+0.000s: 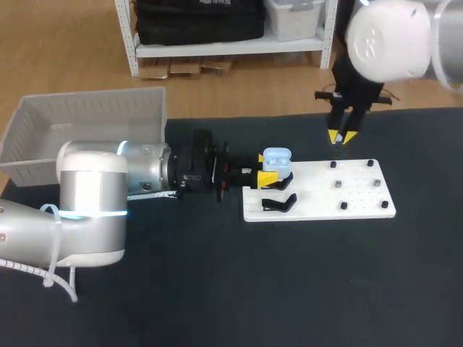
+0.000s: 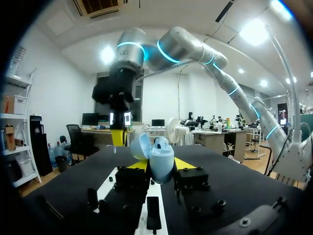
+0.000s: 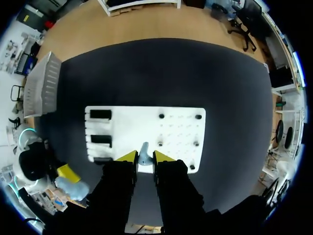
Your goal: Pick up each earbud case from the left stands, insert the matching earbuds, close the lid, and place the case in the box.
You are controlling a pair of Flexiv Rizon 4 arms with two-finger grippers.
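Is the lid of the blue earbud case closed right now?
No, in the left wrist view the earbud case held by the left gripper has its lid swung open.

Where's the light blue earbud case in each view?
Head view: earbud case in left gripper, at the white board's stand end.
Left wrist view: case in its own gripper, lid open.
Right wrist view: case past the board's stand end, beside left gripper; right gripper grips an earbud.
Shared landmark: white board.

We've got a dark counter [image 1: 304, 289]. A white board [image 1: 362, 195] lies flat on it, right of centre and nearer the far edge. A white box [image 1: 79, 116] sits at the counter's far left corner.
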